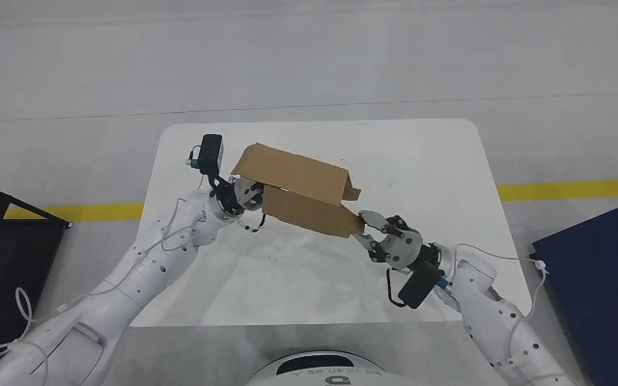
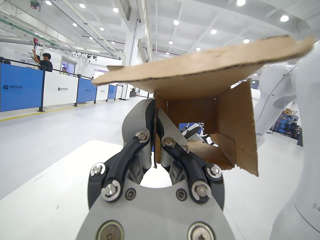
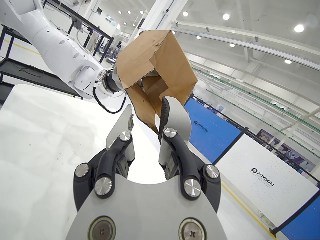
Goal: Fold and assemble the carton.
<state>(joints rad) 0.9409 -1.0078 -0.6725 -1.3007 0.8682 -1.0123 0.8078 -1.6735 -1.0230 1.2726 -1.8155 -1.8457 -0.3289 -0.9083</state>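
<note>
Cardboard carton [image 1: 299,188], frame centre: pinched tight by left gripper [image 2: 155,126], with part-open right gripper [image 3: 147,109] closing on the edge of a panel.

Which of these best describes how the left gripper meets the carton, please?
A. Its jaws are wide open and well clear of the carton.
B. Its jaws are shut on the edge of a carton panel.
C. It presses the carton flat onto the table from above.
B: in the left wrist view, the left gripper has its jaws closed on the thin edge of a panel of the carton.
</note>
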